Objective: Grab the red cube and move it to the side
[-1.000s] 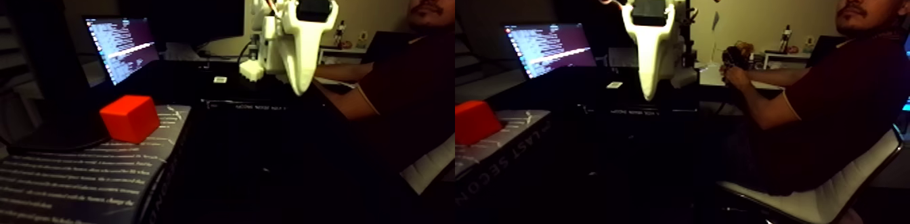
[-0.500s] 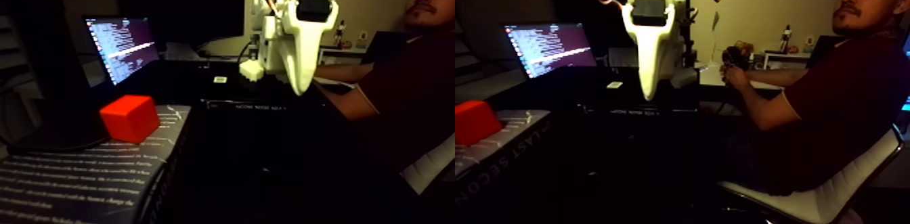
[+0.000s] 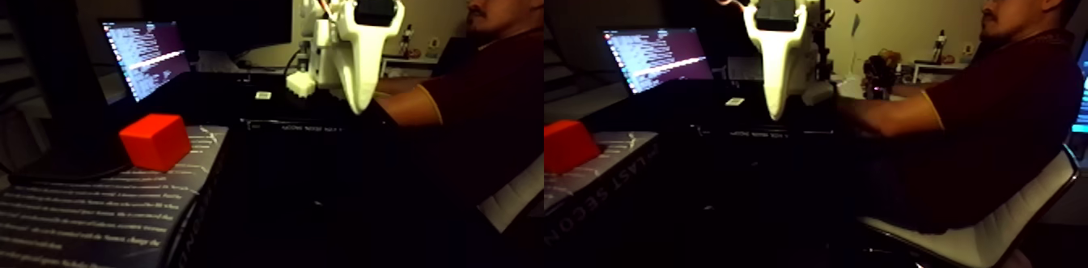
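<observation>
While the white arm hangs raised with its gripper (image 3: 359, 108) pointing down, we find the fingers together, holding nothing; the red cube (image 3: 155, 141) sits well apart on a book (image 3: 97, 206).

The small red-orange matte cube (image 3: 155, 141) is showing plain, smooth faces, the white pointed plastic gripper (image 3: 359, 108) is looking smooth and faintly glossy, and the dark printed book cover (image 3: 97, 206) is looking matte.

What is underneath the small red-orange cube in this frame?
The red-orange cube rests on a dark printed book cover with pale lines of text. The patch of cover directly beneath the cube is hidden, and the surface under the book is too dark to tell.
</observation>
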